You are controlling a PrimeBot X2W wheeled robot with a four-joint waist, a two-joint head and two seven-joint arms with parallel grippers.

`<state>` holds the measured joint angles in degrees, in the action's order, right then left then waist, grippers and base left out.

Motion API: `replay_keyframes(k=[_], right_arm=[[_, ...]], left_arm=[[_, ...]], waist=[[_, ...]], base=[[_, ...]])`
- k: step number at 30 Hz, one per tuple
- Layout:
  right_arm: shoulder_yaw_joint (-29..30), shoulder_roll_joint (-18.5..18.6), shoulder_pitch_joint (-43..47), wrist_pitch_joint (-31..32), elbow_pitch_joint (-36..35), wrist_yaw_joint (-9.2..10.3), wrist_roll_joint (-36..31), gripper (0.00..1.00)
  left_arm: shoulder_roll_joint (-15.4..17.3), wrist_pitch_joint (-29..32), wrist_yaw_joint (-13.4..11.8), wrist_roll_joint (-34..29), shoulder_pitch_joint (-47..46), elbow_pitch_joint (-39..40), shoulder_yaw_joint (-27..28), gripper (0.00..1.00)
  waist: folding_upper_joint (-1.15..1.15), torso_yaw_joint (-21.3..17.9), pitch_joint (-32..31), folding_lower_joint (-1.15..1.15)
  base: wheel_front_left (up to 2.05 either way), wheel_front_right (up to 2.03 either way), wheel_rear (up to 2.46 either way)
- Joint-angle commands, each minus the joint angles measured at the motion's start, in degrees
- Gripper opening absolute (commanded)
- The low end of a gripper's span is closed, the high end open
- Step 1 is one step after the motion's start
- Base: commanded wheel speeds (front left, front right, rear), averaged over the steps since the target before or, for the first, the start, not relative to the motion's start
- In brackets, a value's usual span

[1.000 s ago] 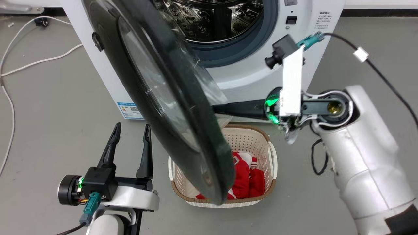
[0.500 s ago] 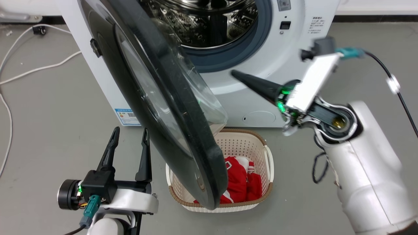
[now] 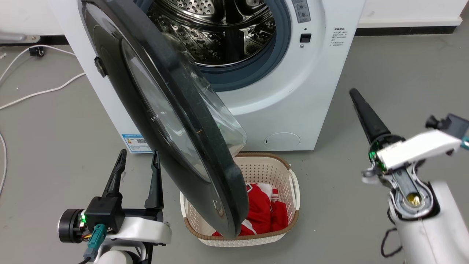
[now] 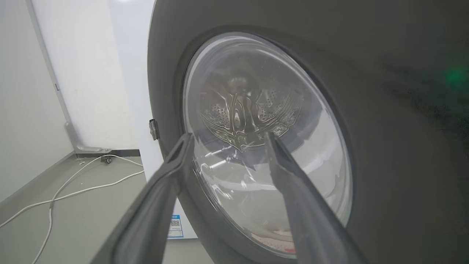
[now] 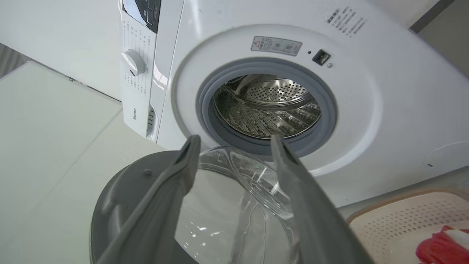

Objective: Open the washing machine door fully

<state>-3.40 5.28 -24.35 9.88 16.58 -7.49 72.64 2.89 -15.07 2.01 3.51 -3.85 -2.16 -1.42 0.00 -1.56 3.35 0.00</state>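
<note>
The washing machine door (image 3: 161,110), glossy black with a bulging clear window, stands swung out to the left of the white washing machine (image 3: 315,84), leaving the steel drum (image 3: 220,33) exposed. My left gripper (image 3: 138,154) is open at the lower left, just outside the door's outer face and touching nothing. In the left wrist view its fingers (image 4: 228,136) frame the door window (image 4: 256,165). My right gripper (image 3: 354,94) hangs over the floor to the right, well apart from the door. In the right wrist view it (image 5: 235,139) is open and points at the drum (image 5: 271,102) over the door's glass bowl (image 5: 253,172).
A cream laundry basket (image 3: 293,183) holding red clothing (image 3: 262,212) sits on the floor below the door's lower edge. White cables (image 3: 36,93) trail across the grey floor at the left. A round service flap (image 3: 282,140) is low on the machine front.
My right gripper has drawn away from the door's inner side, swinging right and back over the floor. The camera has shifted. The left gripper holds its place.
</note>
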Motion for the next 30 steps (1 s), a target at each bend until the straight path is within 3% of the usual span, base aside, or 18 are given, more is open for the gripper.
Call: replay_keyframes(k=[1,4,12,13,19,24,30], right_arm=[[0.0,0.6,1.8,-1.7,-1.1,0.0,-2.1,1.0],[-0.2,1.2,6.2,-7.3,-3.8,0.0,-8.7,1.0],[1.5,2.4,15.6,-20.5,-8.2,0.01,-34.6,1.0],[4.2,2.1,18.0,-22.8,-11.2,0.01,-47.7,1.0],[8.5,-0.8,22.8,-23.8,-21.8,0.02,-71.2,1.0],[8.6,-2.3,26.5,-22.3,-27.3,0.02,-77.8,1.0],[7.9,-2.5,30.7,-21.9,-24.2,0.02,-72.6,1.0]], left_arm=[[0.0,-0.2,0.1,-0.3,0.7,0.1,0.2,1.0],[0.0,-0.2,0.2,-0.3,0.9,0.0,0.4,1.0],[0.0,-0.2,0.2,-0.5,1.9,-0.4,0.8,1.0],[0.0,-0.2,0.1,-0.6,2.5,-0.3,0.9,1.0],[0.0,-0.2,0.6,-0.9,2.4,-0.3,1.2,1.0],[0.0,-0.2,0.9,-1.4,2.3,-0.2,1.6,1.0],[0.0,-0.2,1.1,-1.8,2.3,0.1,1.8,1.0]], waist=[[0.0,0.0,-0.2,0.0],[0.0,0.0,-0.7,0.0],[0.0,0.5,-2.6,0.0],[0.0,0.7,-3.0,0.0],[0.0,1.2,-3.2,0.0],[0.0,1.5,-3.2,0.0],[0.0,1.3,-3.0,0.0]], base=[[0.0,0.0,0.0],[0.0,0.0,0.0],[0.0,0.0,0.0],[0.0,0.0,0.0],[0.0,0.0,0.0],[0.0,0.0,0.0],[0.0,0.0,0.0]])
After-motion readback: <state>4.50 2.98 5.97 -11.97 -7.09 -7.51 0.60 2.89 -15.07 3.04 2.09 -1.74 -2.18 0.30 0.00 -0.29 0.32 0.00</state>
